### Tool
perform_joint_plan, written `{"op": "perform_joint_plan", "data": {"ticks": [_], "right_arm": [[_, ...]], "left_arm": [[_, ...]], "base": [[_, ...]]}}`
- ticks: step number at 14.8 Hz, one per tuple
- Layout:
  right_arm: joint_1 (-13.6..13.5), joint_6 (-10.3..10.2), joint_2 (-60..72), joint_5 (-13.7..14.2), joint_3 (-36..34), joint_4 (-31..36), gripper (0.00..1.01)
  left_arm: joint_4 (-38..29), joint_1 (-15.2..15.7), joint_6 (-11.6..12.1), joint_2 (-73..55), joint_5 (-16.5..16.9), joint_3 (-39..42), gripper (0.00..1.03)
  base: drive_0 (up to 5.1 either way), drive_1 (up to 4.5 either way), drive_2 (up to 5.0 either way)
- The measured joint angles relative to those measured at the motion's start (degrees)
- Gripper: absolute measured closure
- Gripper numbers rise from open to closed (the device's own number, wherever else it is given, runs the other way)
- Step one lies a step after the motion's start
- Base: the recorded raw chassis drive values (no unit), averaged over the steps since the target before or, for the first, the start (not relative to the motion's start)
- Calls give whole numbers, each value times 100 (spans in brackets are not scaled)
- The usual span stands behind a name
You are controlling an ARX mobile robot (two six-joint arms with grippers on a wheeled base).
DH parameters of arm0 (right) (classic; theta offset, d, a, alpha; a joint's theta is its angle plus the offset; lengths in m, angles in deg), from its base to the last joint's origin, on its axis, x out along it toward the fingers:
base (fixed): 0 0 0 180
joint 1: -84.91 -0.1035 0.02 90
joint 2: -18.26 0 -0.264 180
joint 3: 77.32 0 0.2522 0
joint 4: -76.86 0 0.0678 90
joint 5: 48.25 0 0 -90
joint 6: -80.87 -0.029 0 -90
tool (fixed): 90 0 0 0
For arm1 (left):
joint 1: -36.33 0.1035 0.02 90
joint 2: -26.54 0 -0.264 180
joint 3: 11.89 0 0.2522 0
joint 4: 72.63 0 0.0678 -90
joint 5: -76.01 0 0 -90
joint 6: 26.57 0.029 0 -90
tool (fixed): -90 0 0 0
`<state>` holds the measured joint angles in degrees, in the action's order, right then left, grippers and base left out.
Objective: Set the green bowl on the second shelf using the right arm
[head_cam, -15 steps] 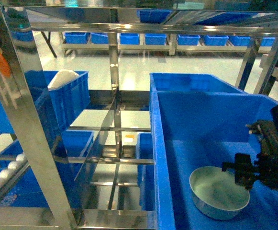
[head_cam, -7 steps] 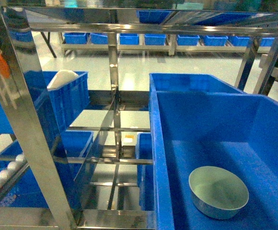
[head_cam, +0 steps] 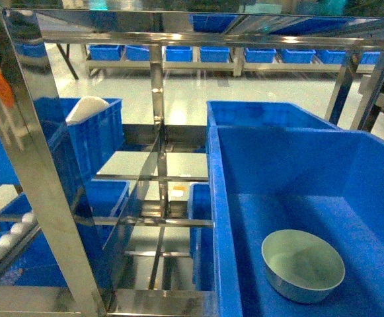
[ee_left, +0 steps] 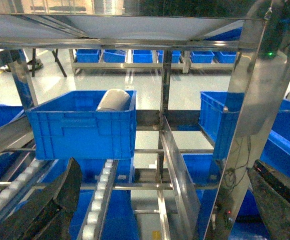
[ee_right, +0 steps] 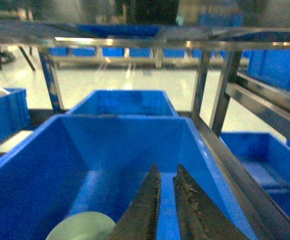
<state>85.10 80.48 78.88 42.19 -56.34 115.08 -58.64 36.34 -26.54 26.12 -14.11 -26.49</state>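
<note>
The pale green bowl (head_cam: 303, 264) stands upright on the floor of the large blue crate (head_cam: 213, 198) that fills the second shelf of the steel rack. In the right wrist view the bowl (ee_right: 82, 227) shows at the bottom left, low in the crate (ee_right: 197, 150). My right gripper (ee_right: 165, 170) hangs above the crate, apart from the bowl and to its right, shut with only a thin slit and nothing held. It is out of the head view. My left gripper (ee_left: 167, 200) is open and empty in front of the rack's left bay.
A slanted steel upright (head_cam: 39, 165) stands close at the left. Behind it a blue crate (head_cam: 96, 135) holds a white dome (head_cam: 86, 107). A second blue crate (head_cam: 264, 113) sits behind the bowl's crate. Roller tracks (ee_left: 102, 200) run under the left crate (ee_left: 82, 130).
My right arm, which was beside the bowl's right rim a second ago, has drawn back out of the head view. The bowl stays in place in the crate.
</note>
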Motion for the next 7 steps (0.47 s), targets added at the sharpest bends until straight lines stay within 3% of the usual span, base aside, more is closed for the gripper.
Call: {"op": "perform_joint_plan", "data": {"ticks": [1, 7], "right_arm": [[-17, 0, 15, -28, -236, 352, 98], [-17, 22, -1845, -28, -638, -1167, 99]], "left_arm": [[0, 0, 0, 0, 9, 0, 5], [0, -2, 0, 0, 7, 0, 5]], "base": [[0, 0, 0], [0, 0, 0]]}}
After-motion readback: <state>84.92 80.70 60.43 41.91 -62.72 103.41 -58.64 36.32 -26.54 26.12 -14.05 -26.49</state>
